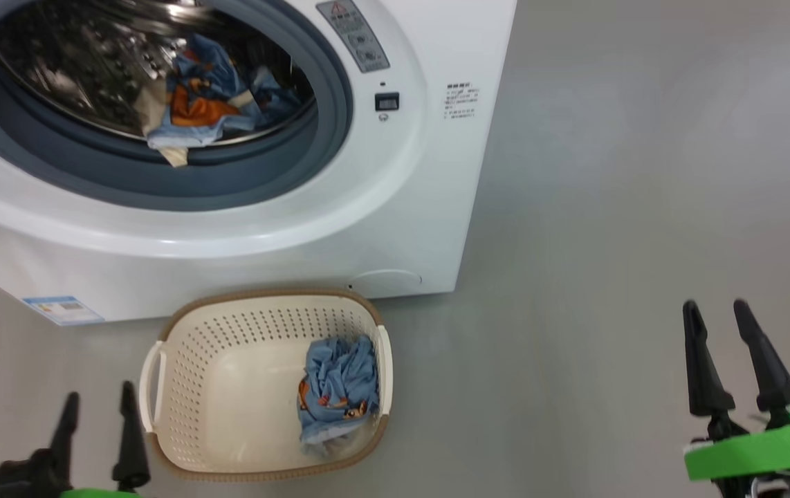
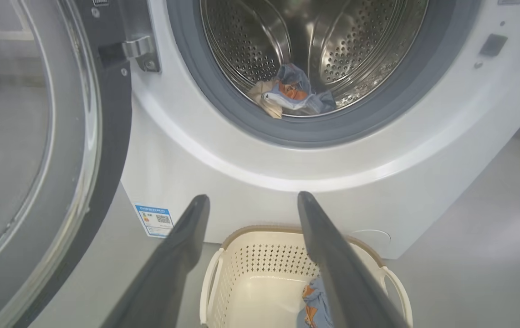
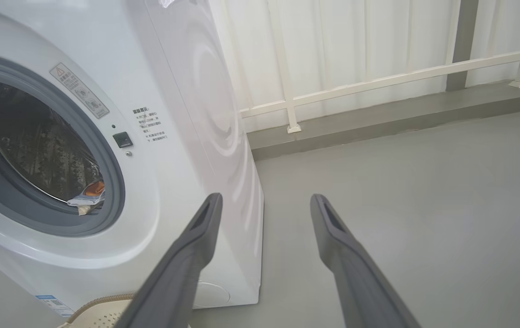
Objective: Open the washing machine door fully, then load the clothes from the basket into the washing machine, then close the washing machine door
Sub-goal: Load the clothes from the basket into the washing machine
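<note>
The washing machine (image 1: 395,207) stands on the grey floor (image 1: 609,242) at the far left, its round opening facing the near side; the washing machine door (image 2: 105,150) is swung wide to the left on its metal hinge (image 2: 139,50), standing on edge with its glass window turned towards the right.

One of the clothes, a blue garment with orange print (image 1: 205,97), lies crumpled in the steel drum (image 1: 77,62) at its near lip; a cream strip of it hangs over the lip towards the grey gasket (image 1: 160,180).

The basket (image 1: 229,325) sits upright on the floor just in front of the machine, open top up, one handle at its left and one at its right; the second blue garment (image 1: 340,387) is bunched inside against the right wall, its longer side running from near to far; the bottom of the basket to its left is bare; a small blue label (image 1: 63,309) is stuck low on the machine's front, to the far left of the basket.

The left tool (image 1: 101,391) hangs near the basket's left handle, fingers spread wide and pointing towards the machine, holding nothing; in its own wrist view the left tool (image 2: 253,197) frames the basket's far rim.

The right tool (image 1: 714,304) is well apart to the right over bare floor, fingers likewise spread and empty; the right wrist view shows the right tool (image 3: 267,196) aimed past the machine's right side.
</note>
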